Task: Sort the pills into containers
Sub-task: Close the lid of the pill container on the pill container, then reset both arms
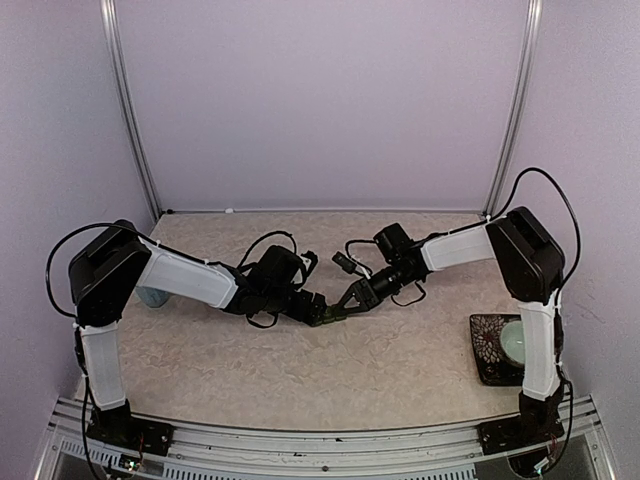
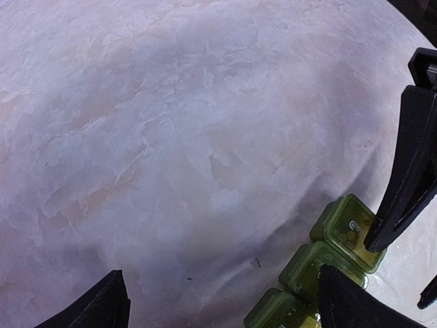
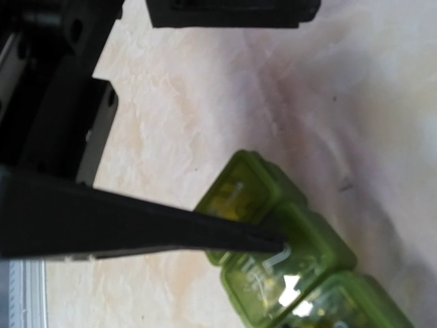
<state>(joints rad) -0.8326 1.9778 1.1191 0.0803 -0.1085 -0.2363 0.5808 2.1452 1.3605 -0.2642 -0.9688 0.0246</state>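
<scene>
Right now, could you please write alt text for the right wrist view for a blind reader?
A translucent green pill-box strip of three joined compartments lies on the pale marbled table; a black finger reaches in from the left, its tip over the strip. Dark arm parts fill the upper left.

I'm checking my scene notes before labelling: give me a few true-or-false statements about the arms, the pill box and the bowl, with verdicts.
1. The pill box has three joined compartments. True.
2. The left gripper is shut. False: its fingers stand wide apart.
3. One fingertip of the right gripper reaches the pill box. True.
4. The pale green bowl sits by the left arm. False: it rests on a dark tray on the right arm's side.
</scene>
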